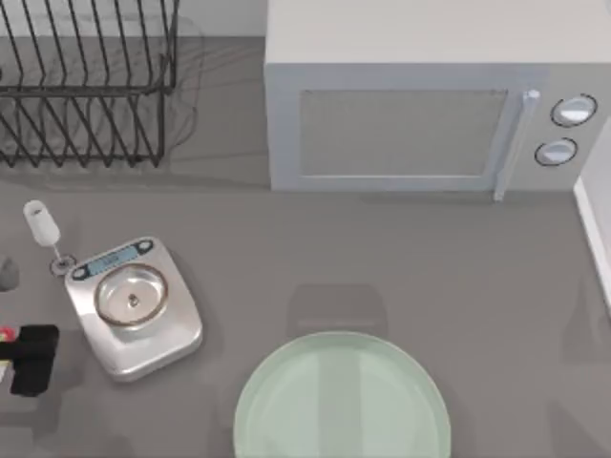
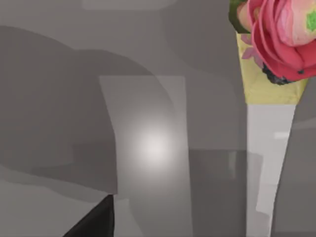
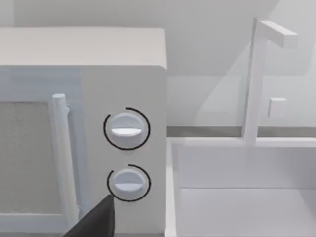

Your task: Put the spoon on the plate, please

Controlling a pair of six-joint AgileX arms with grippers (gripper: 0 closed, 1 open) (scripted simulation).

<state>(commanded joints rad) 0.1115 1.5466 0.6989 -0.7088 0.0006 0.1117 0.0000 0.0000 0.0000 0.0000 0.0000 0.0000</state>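
Near the table's (image 1: pixel 401 258) left edge the spoon (image 1: pixel 43 227) lies beside the scale (image 1: pixel 134 305), well apart from the plate (image 1: pixel 342 401) at the front edge; jaw state cannot be told

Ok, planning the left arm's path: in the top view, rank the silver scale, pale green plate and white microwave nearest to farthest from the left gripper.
Left gripper: at the table's left edge.
1. Silver steel-pan scale, just beside it.
2. Round pale green glassy plate, bottom centre.
3. White box microwave, top right.
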